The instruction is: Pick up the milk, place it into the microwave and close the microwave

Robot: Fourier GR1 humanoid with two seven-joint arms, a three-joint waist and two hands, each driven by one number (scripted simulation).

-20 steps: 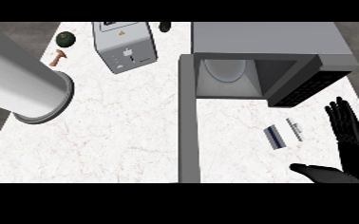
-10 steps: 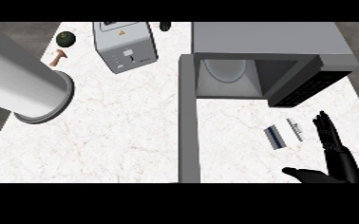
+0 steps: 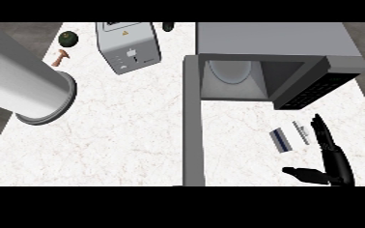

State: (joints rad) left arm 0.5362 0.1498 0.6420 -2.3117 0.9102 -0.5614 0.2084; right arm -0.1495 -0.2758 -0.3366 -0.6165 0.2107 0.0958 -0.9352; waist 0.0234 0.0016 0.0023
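Nearest, at the lower right, the right hand (image 3: 333,163) lies with fingers straight and thumb spread, holding nothing. Just beside its fingers the milk (image 3: 281,140) stands upright on the white counter (image 3: 128,125). Farther back the microwave (image 3: 274,58) stands open, door (image 3: 191,121) swung toward the near edge, with a toaster (image 3: 128,47) at upper left.
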